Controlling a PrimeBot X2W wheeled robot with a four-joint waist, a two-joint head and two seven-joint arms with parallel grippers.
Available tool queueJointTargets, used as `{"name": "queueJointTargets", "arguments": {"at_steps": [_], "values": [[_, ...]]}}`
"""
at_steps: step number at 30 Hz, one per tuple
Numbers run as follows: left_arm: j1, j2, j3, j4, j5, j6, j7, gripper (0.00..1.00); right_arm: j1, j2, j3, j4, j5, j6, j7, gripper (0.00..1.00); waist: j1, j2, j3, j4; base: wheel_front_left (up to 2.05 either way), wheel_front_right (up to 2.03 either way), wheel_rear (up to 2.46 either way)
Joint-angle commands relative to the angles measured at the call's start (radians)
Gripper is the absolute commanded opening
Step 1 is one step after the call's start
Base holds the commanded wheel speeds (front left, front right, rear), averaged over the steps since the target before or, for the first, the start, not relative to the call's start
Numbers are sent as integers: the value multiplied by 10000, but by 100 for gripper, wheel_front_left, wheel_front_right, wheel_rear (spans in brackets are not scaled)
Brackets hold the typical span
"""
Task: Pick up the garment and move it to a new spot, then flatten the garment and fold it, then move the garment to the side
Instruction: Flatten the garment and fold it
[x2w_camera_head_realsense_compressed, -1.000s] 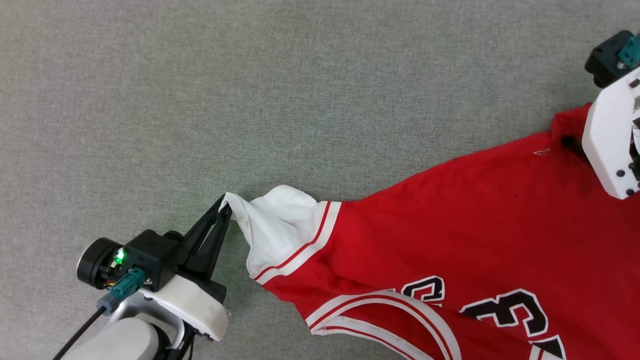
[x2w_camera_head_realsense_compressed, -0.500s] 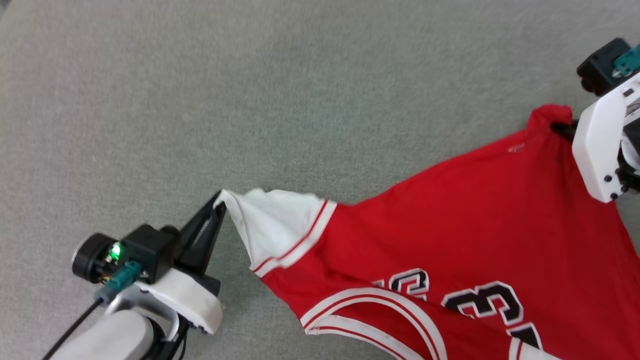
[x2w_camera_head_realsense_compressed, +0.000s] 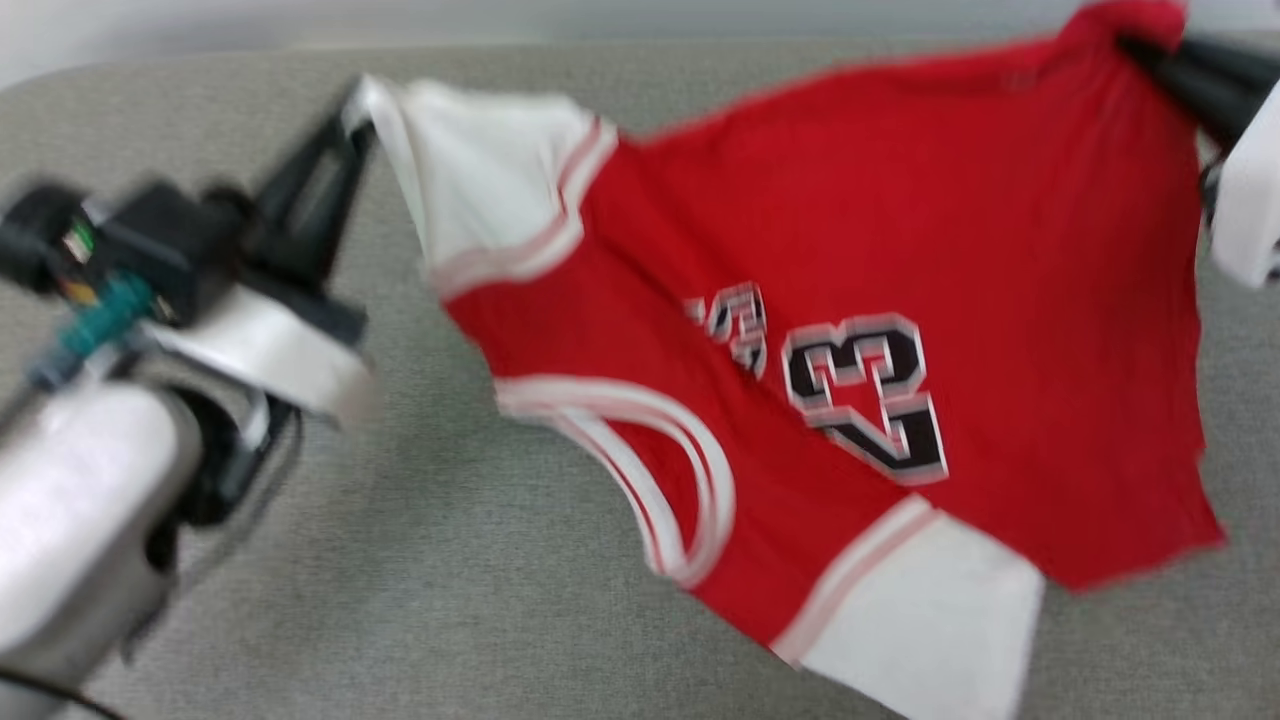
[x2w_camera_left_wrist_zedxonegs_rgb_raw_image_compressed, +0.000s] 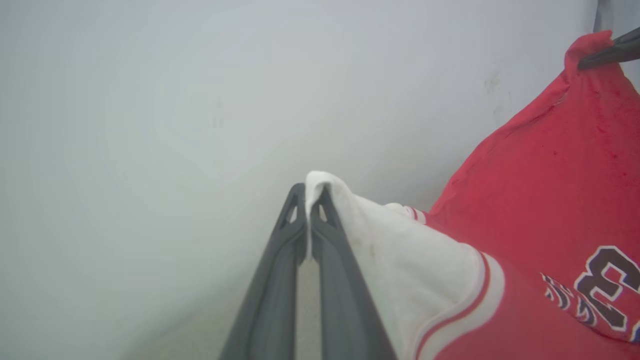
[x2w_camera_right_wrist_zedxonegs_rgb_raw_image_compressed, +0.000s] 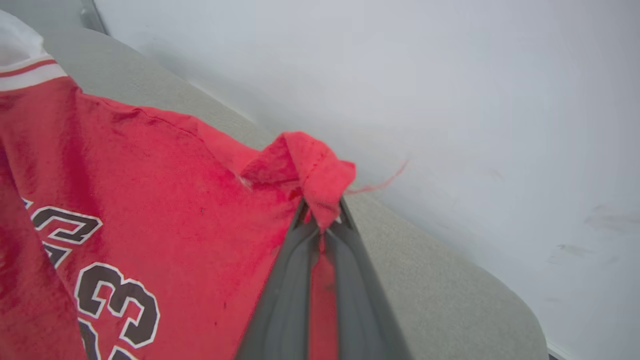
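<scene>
Head view, blurred: a red garment (x2w_camera_head_realsense_compressed: 1000, 250) hangs spread between two robot arms above a grey cloth-covered counter (x2w_camera_head_realsense_compressed: 400, 600). At upper left, the left end effector (x2w_camera_head_realsense_compressed: 350, 105) has its dark fingers pressed together on the tip of a white sleeve (x2w_camera_head_realsense_compressed: 480, 180). At upper right, the right end effector (x2w_camera_head_realsense_compressed: 1150, 50) is pinched onto a red corner of the fabric. The black number 23 (x2w_camera_head_realsense_compressed: 865, 395) faces the camera, tilted. The other white sleeve (x2w_camera_head_realsense_compressed: 920, 620) dangles lowest, and it is unclear whether it touches the counter.

Left wrist view: the two grey fingers are closed, with only a thin fold of the sleeve's edge caught between their tips. The red body slopes away to the right, up to the other arm's fingertip. Behind is a pale wall (x2w_camera_left_wrist_zedxonegs_rgb_raw_image_compressed: 150, 125).

Right wrist view: the fingers are closed on a small bunched red corner. A loose thread (x2w_camera_right_wrist_zedxonegs_rgb_raw_image_compressed: 385, 182) trails from it, and the counter's rounded edge lies beyond.

Risks, as a judgement: both grips hold very little cloth at the extreme edge, so a quick swing or a pull between the arms could slip one corner free and drop the garment in a heap. The unsupported lower sleeve may land first and fold under, leaving creases that hamper flattening. The pinched thread could snag.
</scene>
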Motion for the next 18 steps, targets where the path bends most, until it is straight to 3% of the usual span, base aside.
{"name": "queueJointTargets", "arguments": {"at_steps": [1,8,18], "values": [[-712,-5,178,60,135,-129,147,0,-364,201,-266,-74,-244,-3,-308,0,0,0,277,-172,0,0,0],[-3754,-318,622,505,707,-750,826,0,-1851,1100,-1829,204,-1571,-3,-1039,0,0,0,1244,-448,0,0,0],[-8402,-1359,1008,2018,1220,-1857,1523,0,-4861,2260,-3354,756,-3428,-5,-1014,0,0,0,2839,-527,0,0,0]]}}
